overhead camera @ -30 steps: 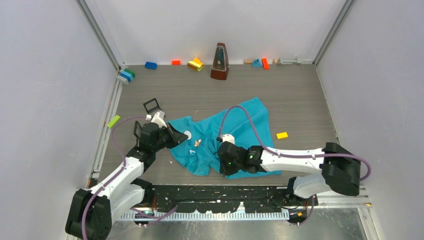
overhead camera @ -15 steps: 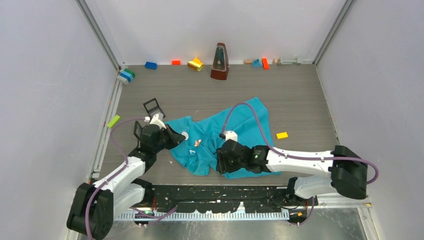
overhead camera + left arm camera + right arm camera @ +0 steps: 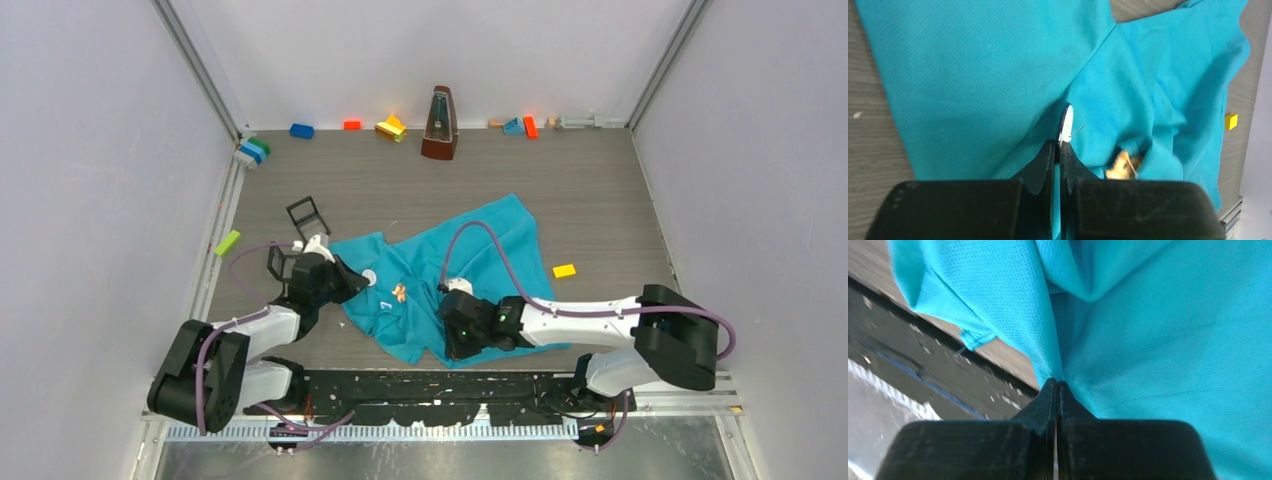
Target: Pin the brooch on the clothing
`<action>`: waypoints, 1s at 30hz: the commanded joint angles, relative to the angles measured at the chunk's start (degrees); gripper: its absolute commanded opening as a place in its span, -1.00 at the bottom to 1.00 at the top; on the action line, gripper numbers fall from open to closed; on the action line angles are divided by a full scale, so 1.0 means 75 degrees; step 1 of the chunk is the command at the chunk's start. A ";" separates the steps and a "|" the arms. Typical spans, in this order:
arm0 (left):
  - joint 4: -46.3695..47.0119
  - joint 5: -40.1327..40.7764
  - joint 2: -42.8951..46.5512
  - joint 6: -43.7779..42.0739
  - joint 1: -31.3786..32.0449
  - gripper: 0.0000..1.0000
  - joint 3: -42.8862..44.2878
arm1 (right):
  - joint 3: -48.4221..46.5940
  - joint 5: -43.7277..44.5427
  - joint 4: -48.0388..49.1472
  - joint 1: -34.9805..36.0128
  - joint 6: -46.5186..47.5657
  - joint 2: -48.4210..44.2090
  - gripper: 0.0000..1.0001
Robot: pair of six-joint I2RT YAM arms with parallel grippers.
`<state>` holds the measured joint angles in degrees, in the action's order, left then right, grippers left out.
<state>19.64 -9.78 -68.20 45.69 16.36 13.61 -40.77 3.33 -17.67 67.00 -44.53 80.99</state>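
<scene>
The teal-blue T-shirt (image 3: 470, 255) lies crumpled in the middle of the table. My left gripper (image 3: 355, 280) is at the shirt's left edge, shut on the rim of a thin white round brooch (image 3: 371, 275). In the left wrist view the gripper (image 3: 1058, 150) holds the brooch (image 3: 1066, 124) edge-on above the shirt (image 3: 973, 75), with a thin pin sticking out to the right. A small gold piece (image 3: 398, 291) lies on the shirt just beyond it and also shows in the left wrist view (image 3: 1122, 166). My right gripper (image 3: 452, 336) is shut on a fold of the shirt (image 3: 1168, 330) near its front edge (image 3: 1056, 384).
A brown metronome (image 3: 439, 124) and several coloured bricks stand along the back wall. A yellow brick (image 3: 564, 270) lies right of the shirt, a green one (image 3: 227, 242) at the left edge. A small black frame (image 3: 306, 214) stands behind my left gripper.
My left arm has dropped lower and its gripper has shifted slightly with the brooch. My right gripper has shifted slightly with the fold, and the gold piece has moved a little with the shirt.
</scene>
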 commanded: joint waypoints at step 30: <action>-0.3841 -0.0540 0.3499 -0.0863 -0.0049 -1.00 0.1734 | -0.2824 0.2012 -0.1470 -0.0102 0.0650 0.0329 -0.19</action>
<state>-0.34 -9.52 -44.69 35.90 16.21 25.45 -55.42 14.26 -31.73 66.35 -45.80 76.49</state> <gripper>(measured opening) 0.026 0.425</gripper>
